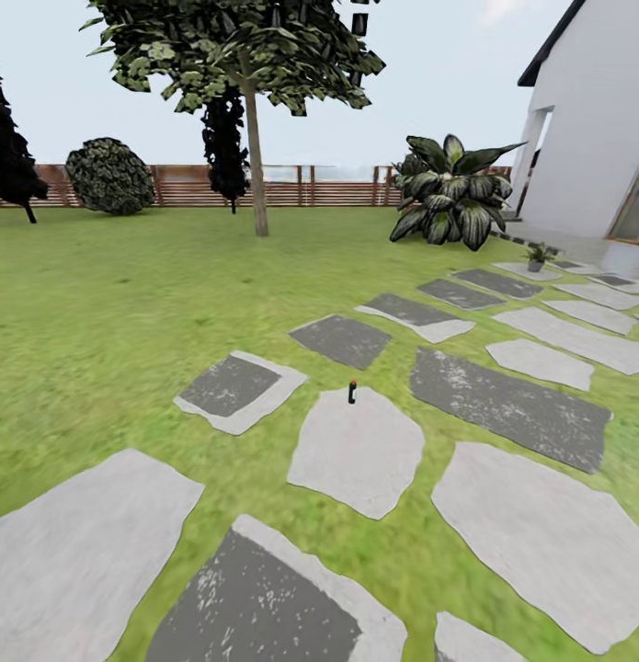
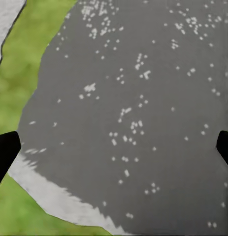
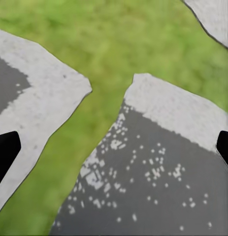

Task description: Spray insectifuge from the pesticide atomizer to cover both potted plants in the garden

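Garden (image 1: 126, 294) lawn: small atomizer (image 1: 352, 393) upright on a stepping stone (image 1: 356, 455).

Bright flat daylight, no cast shadows (soft, blurry renders)

Each wrist view shows the same little of the robot: two plain matte black fingertips. The left gripper (image 2: 114, 147) has blunt black fingertips (image 2: 4, 150), unmarked and smooth; the right gripper (image 3: 114, 147) has matching black fingertips (image 3: 5, 150), wedge-shaped.
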`<state>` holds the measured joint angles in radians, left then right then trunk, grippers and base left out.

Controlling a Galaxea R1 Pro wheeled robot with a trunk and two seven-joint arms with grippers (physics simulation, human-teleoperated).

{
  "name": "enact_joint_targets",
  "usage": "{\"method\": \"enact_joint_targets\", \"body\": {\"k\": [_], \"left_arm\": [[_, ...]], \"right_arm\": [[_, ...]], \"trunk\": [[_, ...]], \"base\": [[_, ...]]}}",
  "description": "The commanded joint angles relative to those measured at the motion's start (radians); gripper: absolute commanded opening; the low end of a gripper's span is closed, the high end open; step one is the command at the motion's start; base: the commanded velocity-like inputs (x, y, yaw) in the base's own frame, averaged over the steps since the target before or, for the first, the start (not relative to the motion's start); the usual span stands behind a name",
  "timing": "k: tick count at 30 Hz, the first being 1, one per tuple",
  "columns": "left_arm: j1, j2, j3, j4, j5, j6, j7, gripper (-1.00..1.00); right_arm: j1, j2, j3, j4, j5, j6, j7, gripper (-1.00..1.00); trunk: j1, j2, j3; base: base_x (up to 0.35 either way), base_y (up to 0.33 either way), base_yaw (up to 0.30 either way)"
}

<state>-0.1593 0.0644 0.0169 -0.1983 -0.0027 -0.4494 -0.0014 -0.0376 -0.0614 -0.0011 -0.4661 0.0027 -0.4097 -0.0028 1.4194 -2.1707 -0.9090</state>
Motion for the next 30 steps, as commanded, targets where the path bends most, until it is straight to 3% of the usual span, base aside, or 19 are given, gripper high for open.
{"method": "enact_joint_targets", "body": {"k": [1, 30], "left_arm": [[0.0, 0.0, 0.002, 0.0, 0.0, -0.003, 0.0, 1.0], [0.0, 0.0, 0.002, 0.0, 0.0, -0.003, 0.0, 1.0]], "right_arm": [[-0.001, 0.0, 0.0, 0.001, 0.0, -0.003, 0.0, 1.0], [-0.001, 0.0, 0.0, 0.001, 0.0, -0.003, 0.0, 1.0]], "trunk": [[0.0, 0.0, -0.001], [0.0, 0.0, -0.001]], "base": [[0.339, 0.032, -0.262], [0.301, 0.202, -0.264]]}}
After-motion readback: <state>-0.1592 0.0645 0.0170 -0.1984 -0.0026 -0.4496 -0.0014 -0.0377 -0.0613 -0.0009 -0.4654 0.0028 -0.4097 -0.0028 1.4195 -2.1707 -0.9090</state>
